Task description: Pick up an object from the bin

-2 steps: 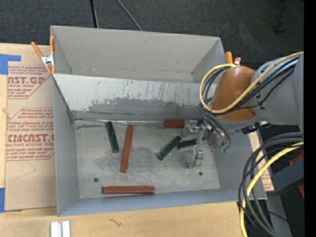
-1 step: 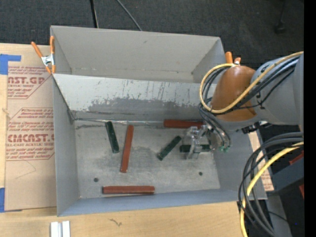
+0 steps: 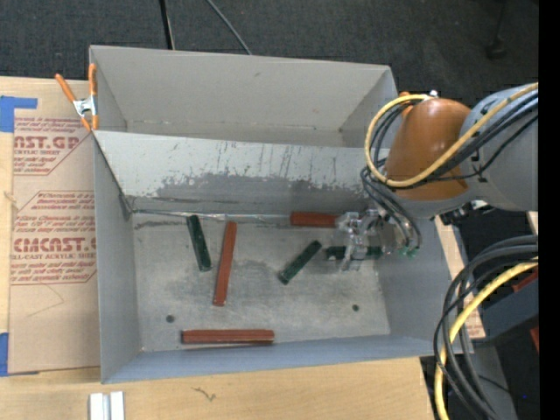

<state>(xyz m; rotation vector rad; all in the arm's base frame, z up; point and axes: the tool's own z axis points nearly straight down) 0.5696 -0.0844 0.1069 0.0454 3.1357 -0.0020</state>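
My gripper (image 3: 353,250) is low at the right side of the bin, near the right wall. A short dark green stick (image 3: 344,254) lies right at its fingertips, and whether the fingers close on it I cannot tell. Just left of it another dark green stick (image 3: 299,262) lies slanted on the floor. A short red-brown stick (image 3: 312,220) lies against the back wall, just above and left of the gripper.
Farther left lie a dark green stick (image 3: 199,242) and a long red-brown stick (image 3: 225,263), both nearly upright in the view. Another long red-brown stick (image 3: 227,336) lies flat along the front wall. The arm with its orange cover and yellow cables hangs over the bin's right rim.
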